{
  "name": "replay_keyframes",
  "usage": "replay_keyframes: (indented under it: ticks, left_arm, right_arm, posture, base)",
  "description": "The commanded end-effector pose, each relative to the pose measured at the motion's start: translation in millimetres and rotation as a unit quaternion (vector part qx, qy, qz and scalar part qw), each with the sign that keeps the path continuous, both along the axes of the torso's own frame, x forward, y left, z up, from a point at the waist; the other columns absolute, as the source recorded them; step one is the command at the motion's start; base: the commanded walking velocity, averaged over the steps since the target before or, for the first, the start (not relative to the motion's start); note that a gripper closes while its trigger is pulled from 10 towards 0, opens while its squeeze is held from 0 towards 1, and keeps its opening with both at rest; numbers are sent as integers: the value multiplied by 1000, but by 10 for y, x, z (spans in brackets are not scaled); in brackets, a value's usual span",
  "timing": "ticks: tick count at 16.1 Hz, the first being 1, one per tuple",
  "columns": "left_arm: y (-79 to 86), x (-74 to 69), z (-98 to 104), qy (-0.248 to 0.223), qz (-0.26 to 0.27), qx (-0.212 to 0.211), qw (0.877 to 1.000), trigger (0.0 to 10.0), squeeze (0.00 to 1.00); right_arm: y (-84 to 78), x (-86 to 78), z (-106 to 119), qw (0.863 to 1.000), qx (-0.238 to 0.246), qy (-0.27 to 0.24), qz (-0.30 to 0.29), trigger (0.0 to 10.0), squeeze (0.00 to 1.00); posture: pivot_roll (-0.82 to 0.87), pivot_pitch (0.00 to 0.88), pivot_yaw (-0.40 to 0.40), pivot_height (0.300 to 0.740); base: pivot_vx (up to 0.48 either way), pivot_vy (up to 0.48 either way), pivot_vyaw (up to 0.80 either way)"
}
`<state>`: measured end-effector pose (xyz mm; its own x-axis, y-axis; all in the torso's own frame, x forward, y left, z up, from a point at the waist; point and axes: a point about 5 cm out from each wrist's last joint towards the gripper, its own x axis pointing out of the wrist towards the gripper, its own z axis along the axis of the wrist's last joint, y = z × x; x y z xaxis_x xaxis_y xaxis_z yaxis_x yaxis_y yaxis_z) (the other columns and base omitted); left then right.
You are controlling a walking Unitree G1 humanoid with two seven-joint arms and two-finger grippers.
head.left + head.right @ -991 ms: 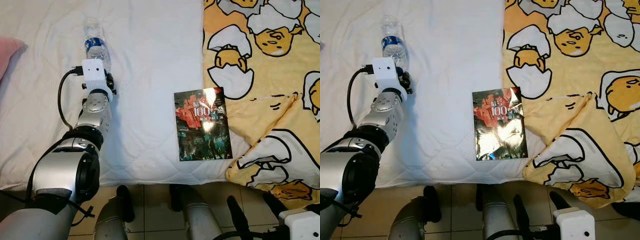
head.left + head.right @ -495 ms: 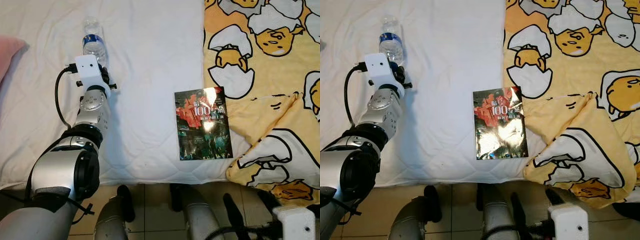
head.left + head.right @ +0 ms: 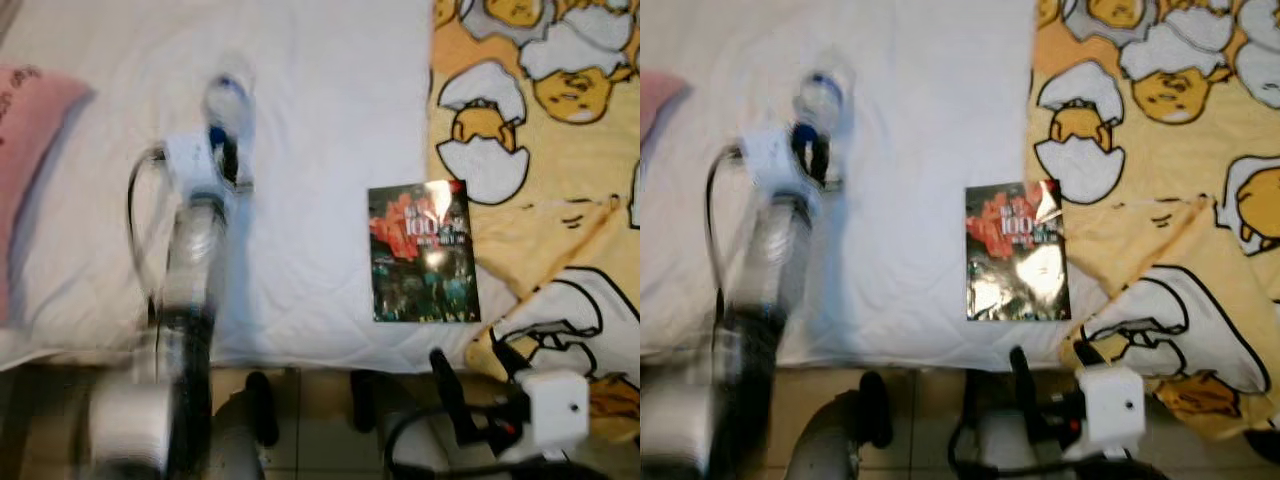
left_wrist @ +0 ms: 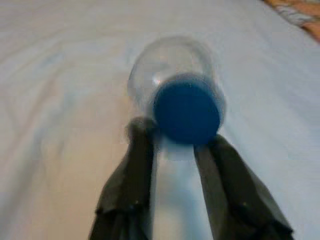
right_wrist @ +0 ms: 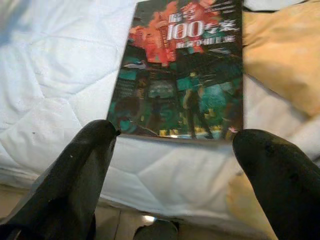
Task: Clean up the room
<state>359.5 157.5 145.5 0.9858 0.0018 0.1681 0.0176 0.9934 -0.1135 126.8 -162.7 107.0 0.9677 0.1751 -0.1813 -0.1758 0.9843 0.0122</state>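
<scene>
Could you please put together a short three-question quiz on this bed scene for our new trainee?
1. True or false: the glossy dark book with a red and teal cover lies on the white quilted mattress, beside the yellow blanket printed with egg characters.
2. Which gripper is at the clear plastic water bottle with a blue cap? A) left gripper B) right gripper
3. Fill in: the right gripper's jaws stand ____, pointed at the book's near edge.

Key: 1 true. 2 A; the left wrist view shows its black jaws on either side of the bottle's neck, just below the cap. 3 open.
</scene>
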Motion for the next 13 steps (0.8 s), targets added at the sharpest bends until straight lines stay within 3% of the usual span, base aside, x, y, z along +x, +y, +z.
replay_keyframes:
  ticks: [1,3,6,8,9,11,12,13]
  left_arm:
    - [-19,-66,59,-7,-13,1,1000,0,0]
    - [38,-364,35,-19,-14,18,1000,0,0]
    - [61,-512,93,-13,-15,14,1000,0,0]
    - [-11,-651,132,-10,-32,22,999,0,0]
    - [-46,-737,142,1,-21,72,997,9882,0]
    - [39,-735,99,5,11,122,992,10000,0]
    - [55,-743,89,1,9,134,991,10000,1000]
    - [55,-771,23,12,-9,164,986,10000,1000]
  right_arm:
    - [5,-5,-70,1000,2,12,4,10000,31]
    - [9,217,-80,1000,7,-13,8,10000,35]
    - [4,591,-81,999,12,-47,15,10000,31]
    - [27,682,-91,998,13,-56,18,10000,35]
    - [3,849,-100,998,-8,-64,-1,10000,8]
    - [-44,1061,26,994,-18,-105,-20,10000,0]
    - [-64,1120,87,992,-16,-121,-29,10000,0]
    - [-95,1202,170,989,-6,-141,-42,10000,0]
  posture:
    - [-178,266,42,740]
    - [-131,225,40,740]
    - [-67,154,35,740]
    - [-42,122,31,740]
    - [-19,87,24,740]
    - [-18,49,20,740]
    - [-21,37,19,740]
    - [-17,20,22,740]
  base:
    - [0,0,0]
    - [0,0,0]
    - [0,0,0]
    - [0,0,0]
    - [0,0,0]
    - [0,0,0]
    - [0,0,0]
    - [0,0,0]
